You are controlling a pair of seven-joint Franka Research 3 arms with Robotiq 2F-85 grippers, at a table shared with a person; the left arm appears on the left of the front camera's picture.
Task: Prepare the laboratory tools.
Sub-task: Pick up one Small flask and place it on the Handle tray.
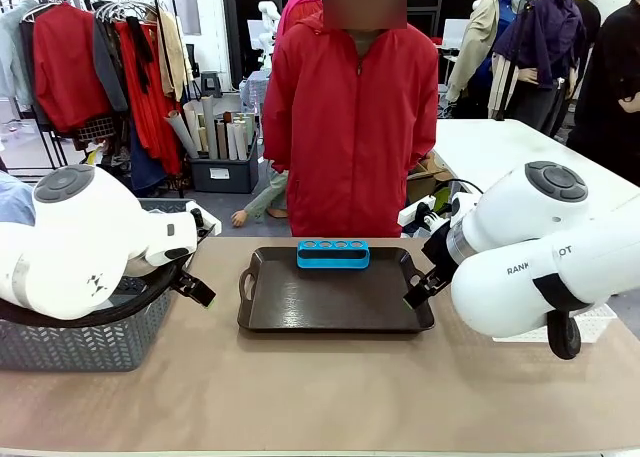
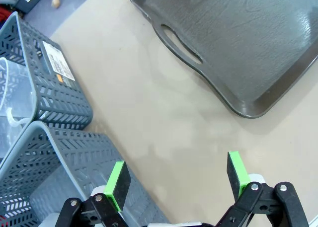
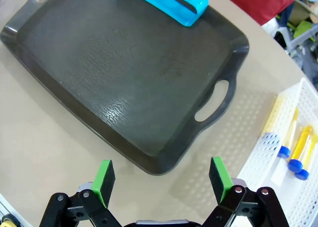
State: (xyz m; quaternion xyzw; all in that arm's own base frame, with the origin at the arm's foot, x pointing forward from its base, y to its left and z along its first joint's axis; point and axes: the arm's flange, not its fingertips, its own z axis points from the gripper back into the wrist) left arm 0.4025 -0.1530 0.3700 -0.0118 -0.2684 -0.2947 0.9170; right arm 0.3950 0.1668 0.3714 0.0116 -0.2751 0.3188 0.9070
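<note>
A small blue tube rack [image 1: 333, 254] [image 3: 169, 1] stands at the far edge of a dark tray [image 1: 330, 302] [image 2: 248, 48] [image 3: 124, 78] in the middle of the table. Slim yellow-filled tubes with blue caps [image 3: 294, 148] lie in a white mesh bin [image 3: 266, 157] to the tray's right. A clear plastic vessel [image 2: 11, 100] sits inside a grey basket [image 2: 59, 93]. My left gripper [image 1: 203, 259] [image 2: 177, 177] hangs open over bare table left of the tray. My right gripper [image 1: 422, 267] [image 3: 161, 178] hangs open above the tray's right near corner. Nothing is between either pair of fingers.
A second grey basket [image 1: 90, 337] [image 2: 54, 167] stands at the table's left, under my left arm. A person in a red jacket [image 1: 350, 127] stands at the far side, hands out of sight. Bare tabletop [image 1: 320, 397] stretches in front of the tray.
</note>
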